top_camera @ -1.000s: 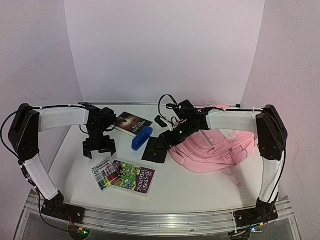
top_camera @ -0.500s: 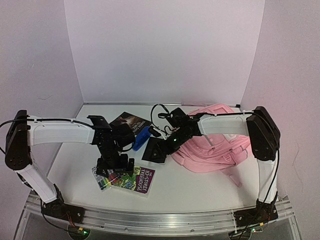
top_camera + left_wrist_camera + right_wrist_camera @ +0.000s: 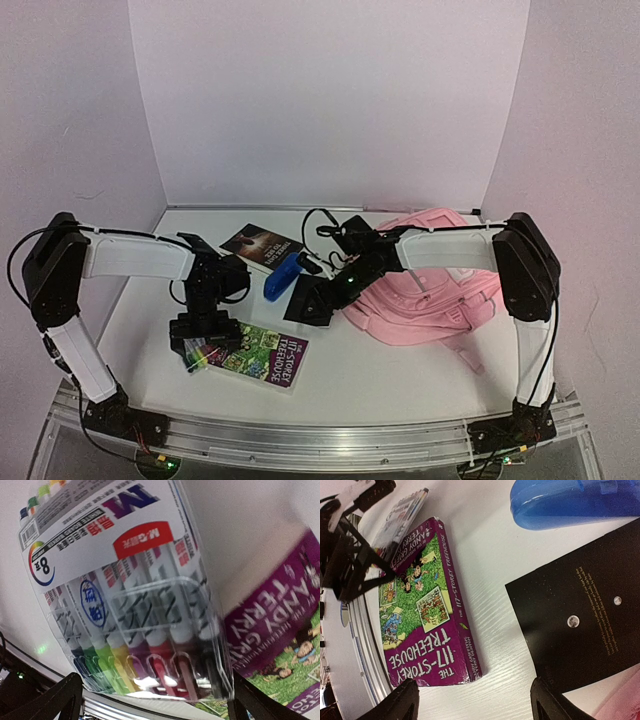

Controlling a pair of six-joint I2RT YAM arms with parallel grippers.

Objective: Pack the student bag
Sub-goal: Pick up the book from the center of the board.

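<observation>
Likely pick-up step, lower left: my left pincer [image 3: 205, 342], spread wide, straddles the marker pack [image 3: 125, 595]; next, I should close and carry it to the student bag [image 3: 435, 285].

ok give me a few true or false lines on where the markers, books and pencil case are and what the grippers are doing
1. The left gripper is open above the marker pack. True.
2. The blue pencil case is inside the pink backpack. False: it lies on the table, outside the backpack.
3. The purple Treehouse book lies right next to the marker pack. True.
4. The right gripper is clamped on the black book. False: its jaws are open above it, holding nothing.
</observation>
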